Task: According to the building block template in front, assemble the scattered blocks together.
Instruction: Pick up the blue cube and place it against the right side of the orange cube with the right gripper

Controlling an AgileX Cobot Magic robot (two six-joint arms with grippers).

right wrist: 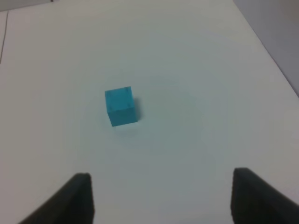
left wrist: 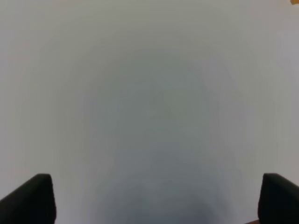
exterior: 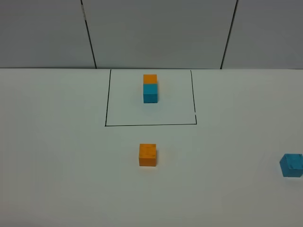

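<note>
White, matte table [exterior: 57, 165] fills most of every view. Only the high camera takes in the whole layout: the template [exterior: 150, 88], an orange cube touching a teal one in a row running away from the camera, orange on the far side, stands close to the table's far edge near its middle. A thin black rectangle [exterior: 150, 125] drawn on the table surrounds it with a wide margin, open toward the far edge. The loose orange cube [exterior: 147, 155] sits mid-table, just on the near side of the rectangle's near line and roughly in line with the template. The loose teal cube [exterior: 291, 165] lies well apart from it toward the table's right edge, partly cut off by the picture's border.

Neither arm appears in that high view. The left wrist camera shows the left fingers [left wrist: 29, 200] spread wide over bare table. The right wrist camera shows the right fingers [right wrist: 74, 198] apart too, with bare table between them and the teal cube [right wrist: 121, 106] lying whole ahead of them, untouched; a table edge runs beyond it.

Behind the far edge stands a grey wall [exterior: 161, 33] of panels split by dark seams.
</note>
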